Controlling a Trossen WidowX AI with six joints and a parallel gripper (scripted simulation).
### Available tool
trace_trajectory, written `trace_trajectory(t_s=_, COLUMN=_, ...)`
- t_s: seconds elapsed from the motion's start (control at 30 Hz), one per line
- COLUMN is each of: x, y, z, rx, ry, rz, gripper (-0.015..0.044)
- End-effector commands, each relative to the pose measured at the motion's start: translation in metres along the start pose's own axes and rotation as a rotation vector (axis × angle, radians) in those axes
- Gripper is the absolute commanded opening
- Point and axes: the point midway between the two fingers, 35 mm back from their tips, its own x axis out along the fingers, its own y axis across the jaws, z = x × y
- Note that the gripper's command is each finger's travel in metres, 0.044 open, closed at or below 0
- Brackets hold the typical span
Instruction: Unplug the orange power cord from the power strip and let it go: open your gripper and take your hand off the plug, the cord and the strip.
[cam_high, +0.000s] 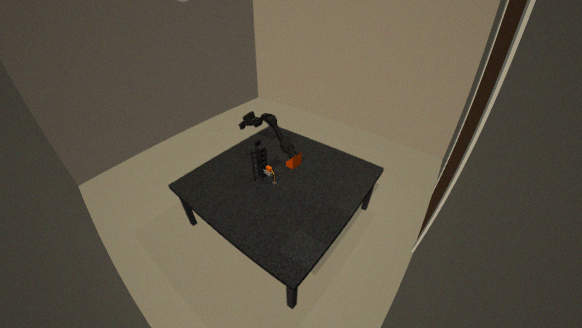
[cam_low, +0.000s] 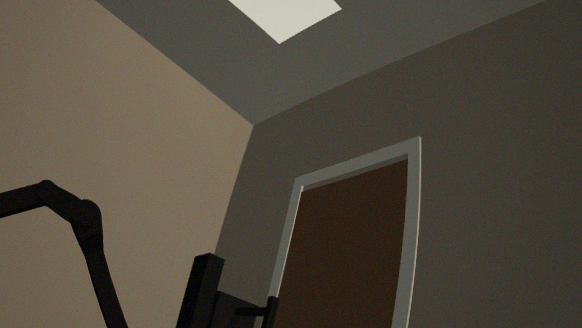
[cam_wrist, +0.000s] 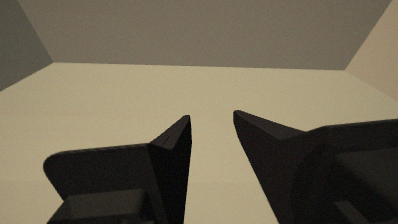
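A small orange plug (cam_high: 269, 168) appears at the pale power strip (cam_high: 268, 173), beside the black rack; it is too small to tell how far it sits in a socket. The thin orange cord (cam_high: 274, 176) hangs from it down to the table. My gripper (cam_high: 241, 126) (cam_wrist: 211, 118) is raised at the back left, well above and away from the plug, cord and strip. In the wrist view its two black fingers stand partly apart with nothing between them; only floor and walls show beyond. Plug, cord and strip are out of view in the wrist view and the exterior view.
The black rack (cam_high: 259, 164) stands upright on the dark table (cam_high: 280, 220), between my gripper and the strip. An orange block (cam_high: 294, 161) is at my arm's base, right of the strip. The exterior view shows part of my arm, dark posts (cam_low: 200, 290) and a door (cam_low: 350, 240).
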Motion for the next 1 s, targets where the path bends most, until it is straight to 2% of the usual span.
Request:
trace_trajectory(t_s=0.0, x=0.006, y=0.026, z=-0.018, rx=0.030, ry=0.051, rz=0.040, gripper=0.0160)
trace_trajectory(t_s=0.5, x=0.003, y=0.166, z=-0.065, rx=0.122, ry=0.243, rz=0.285, gripper=0.0160)
trace_trajectory(t_s=0.97, x=-0.051, y=0.314, z=-0.084, rx=0.117, ry=0.408, rz=0.580, gripper=0.0160)
